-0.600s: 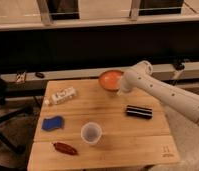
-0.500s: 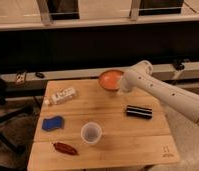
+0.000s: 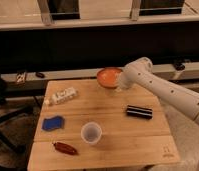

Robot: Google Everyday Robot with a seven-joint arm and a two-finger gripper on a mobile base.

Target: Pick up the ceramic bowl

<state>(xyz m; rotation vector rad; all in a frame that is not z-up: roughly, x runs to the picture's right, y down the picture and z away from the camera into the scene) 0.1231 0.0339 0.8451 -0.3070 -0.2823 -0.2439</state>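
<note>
The ceramic bowl [image 3: 108, 77], orange-red inside with a darker rim, is at the far edge of the wooden table [image 3: 113, 135], right of centre. It looks a little raised and tilted. My gripper [image 3: 118, 86] is at the end of the white arm [image 3: 163, 90], which reaches in from the right. It grips the bowl's right rim. The arm's wrist hides part of the rim.
A white cup [image 3: 91, 133] stands at the front middle. A black box [image 3: 139, 112] lies right of centre, a white packet [image 3: 62, 96] at the far left, a blue sponge [image 3: 53, 123] at the left and a red packet [image 3: 66, 148] at the front left. A chair [image 3: 0, 115] stands left of the table.
The bowl has risen slightly and shifted a little to the left with the gripper at its rim. The other objects have not moved.
</note>
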